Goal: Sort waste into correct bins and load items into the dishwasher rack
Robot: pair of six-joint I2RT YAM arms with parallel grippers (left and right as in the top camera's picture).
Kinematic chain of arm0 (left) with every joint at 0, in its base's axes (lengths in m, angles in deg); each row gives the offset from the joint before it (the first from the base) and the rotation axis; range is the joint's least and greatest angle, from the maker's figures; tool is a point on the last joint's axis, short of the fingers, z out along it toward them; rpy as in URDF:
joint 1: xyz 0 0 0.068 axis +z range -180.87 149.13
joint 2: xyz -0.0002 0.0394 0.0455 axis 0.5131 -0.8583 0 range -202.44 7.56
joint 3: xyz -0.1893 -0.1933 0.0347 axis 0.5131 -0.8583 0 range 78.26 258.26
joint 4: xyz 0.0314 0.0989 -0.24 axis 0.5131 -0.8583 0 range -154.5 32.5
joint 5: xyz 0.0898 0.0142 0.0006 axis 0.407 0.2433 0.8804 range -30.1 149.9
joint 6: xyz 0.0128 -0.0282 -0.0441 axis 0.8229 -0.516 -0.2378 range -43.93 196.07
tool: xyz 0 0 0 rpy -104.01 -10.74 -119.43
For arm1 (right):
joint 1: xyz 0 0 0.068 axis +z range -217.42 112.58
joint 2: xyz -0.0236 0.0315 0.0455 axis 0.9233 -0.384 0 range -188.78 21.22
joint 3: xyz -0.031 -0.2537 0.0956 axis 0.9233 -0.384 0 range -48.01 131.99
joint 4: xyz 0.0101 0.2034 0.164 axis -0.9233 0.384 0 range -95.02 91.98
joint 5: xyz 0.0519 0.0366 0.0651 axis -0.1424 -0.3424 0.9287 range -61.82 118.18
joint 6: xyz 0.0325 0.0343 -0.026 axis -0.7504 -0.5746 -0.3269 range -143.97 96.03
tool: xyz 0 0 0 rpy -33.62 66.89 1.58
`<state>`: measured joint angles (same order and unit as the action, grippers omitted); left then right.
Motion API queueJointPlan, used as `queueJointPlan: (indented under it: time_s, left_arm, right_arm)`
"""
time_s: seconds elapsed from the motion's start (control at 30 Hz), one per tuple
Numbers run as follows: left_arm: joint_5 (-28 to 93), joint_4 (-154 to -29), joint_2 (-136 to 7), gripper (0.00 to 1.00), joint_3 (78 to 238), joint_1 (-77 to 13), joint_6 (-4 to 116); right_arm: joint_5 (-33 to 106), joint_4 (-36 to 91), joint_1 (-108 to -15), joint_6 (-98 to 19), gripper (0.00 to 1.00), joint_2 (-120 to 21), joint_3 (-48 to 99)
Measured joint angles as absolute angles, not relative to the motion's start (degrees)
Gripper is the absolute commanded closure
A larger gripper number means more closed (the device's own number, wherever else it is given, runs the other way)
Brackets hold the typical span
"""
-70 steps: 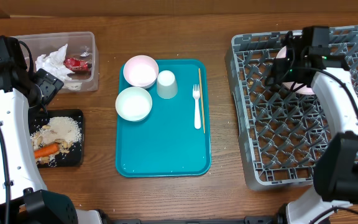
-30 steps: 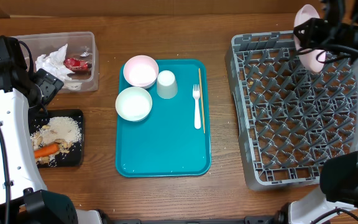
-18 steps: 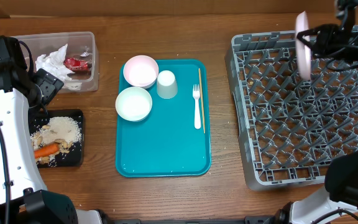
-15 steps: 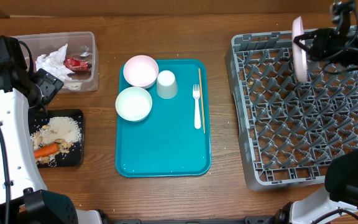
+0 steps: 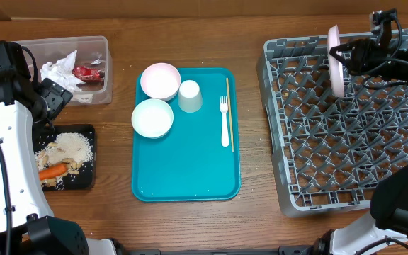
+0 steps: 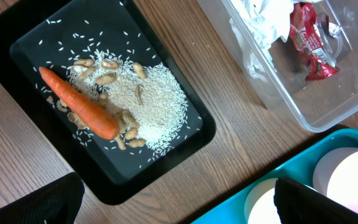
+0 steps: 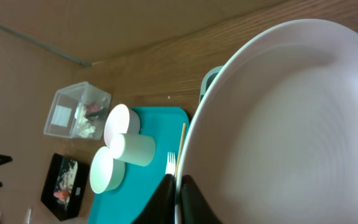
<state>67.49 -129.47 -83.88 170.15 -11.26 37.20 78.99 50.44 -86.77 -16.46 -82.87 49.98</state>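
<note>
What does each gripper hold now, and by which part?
The right gripper pinches the white plate by its rim, the plate on edge. The left gripper is open and holds nothing.

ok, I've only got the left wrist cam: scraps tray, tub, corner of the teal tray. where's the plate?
Observer: In the right hand. The plate is up on edge at the far side of the rack. I can't tell if it's seated between the pegs.
Operator: what's on the teal tray besides the bowls?
Observer: A cup, a fork and a stick, all on the far half of the teal tray.
Operator: and where's my left arm from above?
Observer: The left hand hovers open and holding nothing, between the tub and the black tray.
</note>
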Motion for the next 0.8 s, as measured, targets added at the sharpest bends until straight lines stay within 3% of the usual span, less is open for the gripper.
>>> queueJointPlan:
  time_s: [0.57, 0.8]
  left_arm:
    - [67.5, -129.5, -83.9, 0.00, 170.2, -11.3, 37.2]
    - [67.5, -129.5, -83.9, 0.01, 170.2, -11.3, 37.2]
  right_arm:
    - [75.3, 49.4, -86.8, -19.3, 0.68, -82.9, 50.1]
    - [57.6, 50.6, -86.8, -25.6, 0.67, -82.9, 50.7]
